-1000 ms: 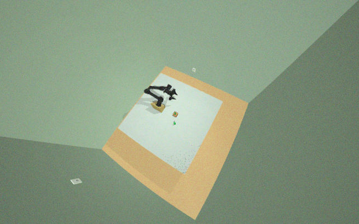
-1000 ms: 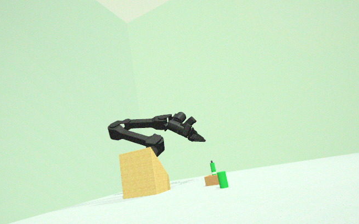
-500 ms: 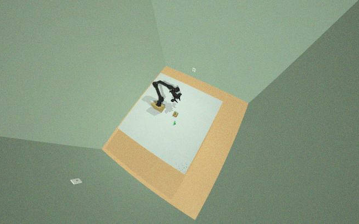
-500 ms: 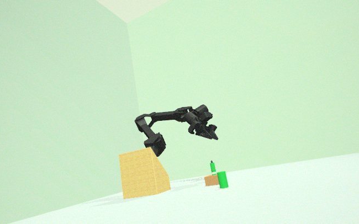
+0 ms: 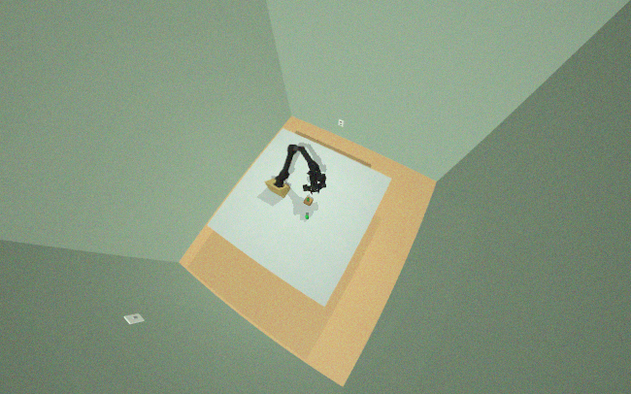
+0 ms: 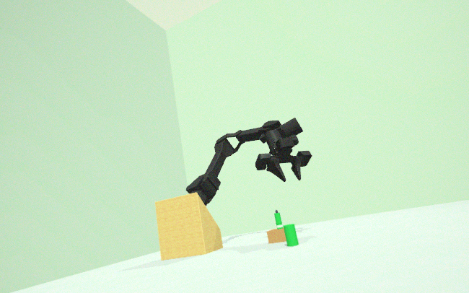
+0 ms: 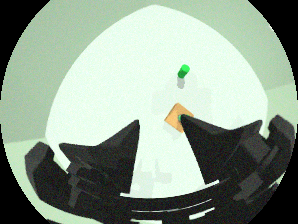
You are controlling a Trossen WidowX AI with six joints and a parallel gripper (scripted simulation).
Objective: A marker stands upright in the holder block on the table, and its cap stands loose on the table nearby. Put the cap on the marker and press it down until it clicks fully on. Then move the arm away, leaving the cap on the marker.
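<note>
The green cap (image 5: 307, 215) (image 6: 291, 234) (image 7: 184, 71) stands upright and loose on the table. The orange-brown holder block (image 5: 308, 202) (image 6: 275, 236) (image 7: 174, 116) stands near it. The green marker (image 6: 278, 219) stands upright in the block with its dark tip bare and pointing up; in the wrist view a fingertip hides most of it. My gripper (image 6: 291, 180) (image 7: 160, 120) is open and empty, its fingers pointing down. It hangs well above the block and the cap and touches neither. In the top view its fingertips are too small to make out.
The arm's base sits on a yellow wooden block (image 5: 277, 187) (image 6: 180, 229) to the left of the holder. The white table top (image 5: 303, 264) (image 6: 374, 255) has a wooden floor (image 5: 259, 288) around it. Green walls stand beyond.
</note>
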